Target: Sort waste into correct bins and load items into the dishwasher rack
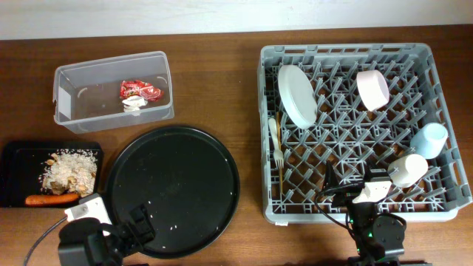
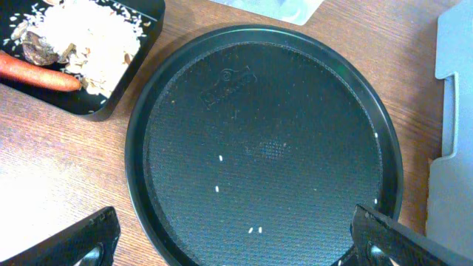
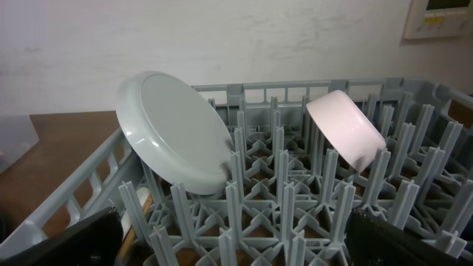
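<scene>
The grey dishwasher rack [image 1: 340, 52] holds a white plate [image 1: 297, 96], pink bowl [image 1: 372, 89], light blue cup [image 1: 430, 139], cream cup [image 1: 407, 170] and a white fork and brown chopsticks. A red wrapper [image 1: 140, 90] and a white wrapper [image 1: 135, 104] lie in the clear tub [image 1: 70, 77]. Food scraps [image 1: 70, 168] and a carrot [image 1: 52, 199] rest in the shallow black tray [image 1: 15, 155]. My left gripper [image 2: 236, 247] is open over the round tray's near edge, holding nothing. My right gripper [image 3: 236, 244] is open above the rack's front pegs, facing the plate [image 3: 174, 133] and bowl [image 3: 346, 129].
A big round black tray [image 1: 174, 191] with a few rice grains [image 2: 219, 188] lies between the bins and the rack. The rack's left wall [image 2: 451, 111] stands close to the round tray's right side. A white wall runs behind the table.
</scene>
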Motion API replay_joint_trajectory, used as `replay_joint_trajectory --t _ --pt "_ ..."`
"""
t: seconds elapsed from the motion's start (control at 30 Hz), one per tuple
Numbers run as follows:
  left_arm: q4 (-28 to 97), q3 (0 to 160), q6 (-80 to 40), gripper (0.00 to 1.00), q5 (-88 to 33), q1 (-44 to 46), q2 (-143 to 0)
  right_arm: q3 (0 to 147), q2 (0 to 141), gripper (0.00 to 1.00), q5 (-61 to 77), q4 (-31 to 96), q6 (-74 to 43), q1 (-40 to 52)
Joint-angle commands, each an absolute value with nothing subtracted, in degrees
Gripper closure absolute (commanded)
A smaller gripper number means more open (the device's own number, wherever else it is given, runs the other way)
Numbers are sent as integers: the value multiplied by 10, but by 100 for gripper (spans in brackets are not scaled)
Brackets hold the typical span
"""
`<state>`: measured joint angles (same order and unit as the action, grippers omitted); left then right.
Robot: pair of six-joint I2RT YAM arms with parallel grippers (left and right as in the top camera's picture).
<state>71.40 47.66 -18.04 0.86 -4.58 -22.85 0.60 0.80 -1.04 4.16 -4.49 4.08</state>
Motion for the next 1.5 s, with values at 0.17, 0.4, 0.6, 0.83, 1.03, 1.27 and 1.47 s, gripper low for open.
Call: replay_joint_trajectory --t 0.17,0.4,0.6,0.83,1.03,1.27,1.47 --pt "714 474 -186 1 6 -47 -225 3 3 1 -7 47 -45 44" --pt "568 375 -184 1 1 -47 -197 3 3 1 -7 47 -45 44" --pt "375 199 -163 1 -9 -33 -90 3 3 1 -7 47 -45 44" --pt "31 57 15 1 -7 15 -37 3 3 1 -7 47 -45 44" --pt "-17 5 88 1 -2 11 -25 3 3 1 -7 47 -45 44" --pt "44 5 55 1 -16 4 -3 3 3 1 -7 47 -45 44" --pt "44 5 55 1 -15 4 -3 3 3 1 -7 47 -45 44"
